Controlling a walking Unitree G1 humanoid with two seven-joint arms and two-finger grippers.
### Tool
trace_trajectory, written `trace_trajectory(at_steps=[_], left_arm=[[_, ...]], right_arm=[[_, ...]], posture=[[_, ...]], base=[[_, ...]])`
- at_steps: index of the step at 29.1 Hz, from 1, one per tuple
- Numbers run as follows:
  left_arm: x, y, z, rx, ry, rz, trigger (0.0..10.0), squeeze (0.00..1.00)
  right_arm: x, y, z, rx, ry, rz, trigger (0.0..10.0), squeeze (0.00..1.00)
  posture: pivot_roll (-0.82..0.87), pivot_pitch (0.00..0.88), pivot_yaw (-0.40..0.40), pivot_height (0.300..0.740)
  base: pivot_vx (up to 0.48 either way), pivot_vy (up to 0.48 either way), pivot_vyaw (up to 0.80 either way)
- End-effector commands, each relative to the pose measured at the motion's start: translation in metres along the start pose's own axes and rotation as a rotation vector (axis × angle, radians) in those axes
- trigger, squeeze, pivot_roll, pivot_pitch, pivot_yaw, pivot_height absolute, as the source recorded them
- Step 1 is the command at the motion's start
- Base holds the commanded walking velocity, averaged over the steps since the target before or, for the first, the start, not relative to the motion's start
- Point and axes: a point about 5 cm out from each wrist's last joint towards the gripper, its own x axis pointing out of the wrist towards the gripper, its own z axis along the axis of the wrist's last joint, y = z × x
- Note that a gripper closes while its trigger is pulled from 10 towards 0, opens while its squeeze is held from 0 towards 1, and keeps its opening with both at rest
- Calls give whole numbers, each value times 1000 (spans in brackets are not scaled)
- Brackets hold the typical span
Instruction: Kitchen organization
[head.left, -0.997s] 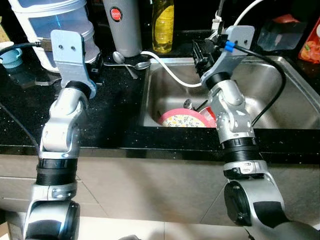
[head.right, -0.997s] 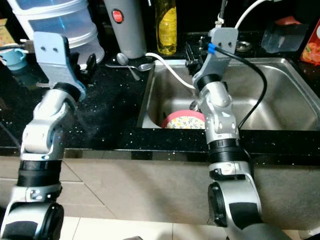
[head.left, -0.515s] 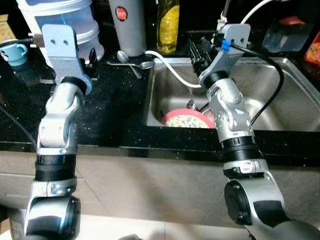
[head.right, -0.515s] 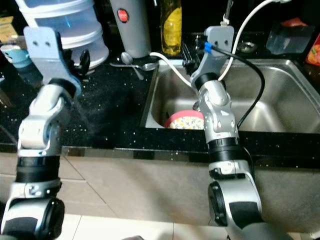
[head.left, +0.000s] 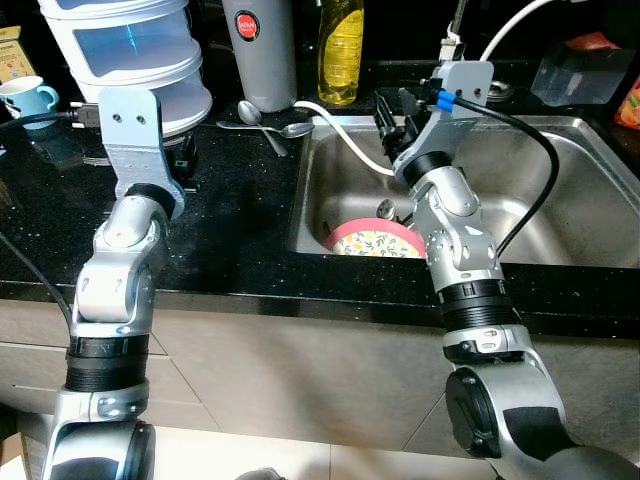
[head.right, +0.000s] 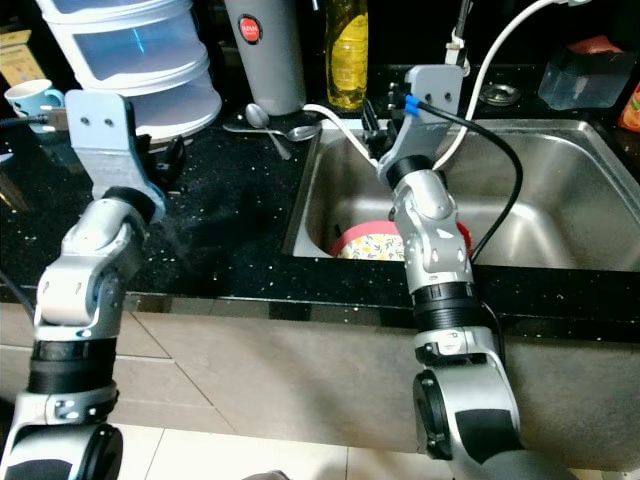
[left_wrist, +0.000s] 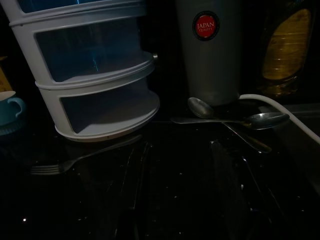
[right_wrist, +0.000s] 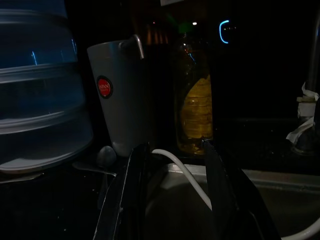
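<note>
Black stone bench (head.left: 240, 230) w/ sink (head.left: 560, 200) as landmark. Two spoons (head.left: 262, 125) lie loose just left of sink, prob next to tidy. Right claw (right_wrist: 172, 187) over sink's back-left corner, fingers parted, empty. Left claw (head.left: 183, 158) further left, spread unclear. Floral bowl (head.left: 368, 241) in sink.

Glossy black speckled stone counter (head.left: 235, 215); brushed stainless steel sink (head.left: 560, 215); two shiny metal spoons (head.left: 262, 124); translucent white plastic tiered container (head.left: 130, 50), upper left.
</note>
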Motion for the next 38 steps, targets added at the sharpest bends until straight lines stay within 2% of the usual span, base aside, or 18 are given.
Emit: trace_trajectory(at_steps=[1,10,17,38], left_arm=[[-2,-4,-2,6,13,-6,10000,0],[-2,-4,-2,14,18,-17,10000,0],[-1,-5,0,14,11,-26,10000,0],[1,-9,2,36,7,-53,10000,0]], right_arm=[[-1,1,-1,-2,10,8,10000,0],[-2,3,-2,8,7,7,10000,0],[-1,0,0,3,6,-3,10000,0],[-5,-5,-1,4,4,-28,10000,0]], posture=[[134,0,76,740],[135,0,83,740],[130,0,88,740],[123,0,103,740]], base=[[379,0,0],[363,0,0],[310,0,0],[0,0,0]])
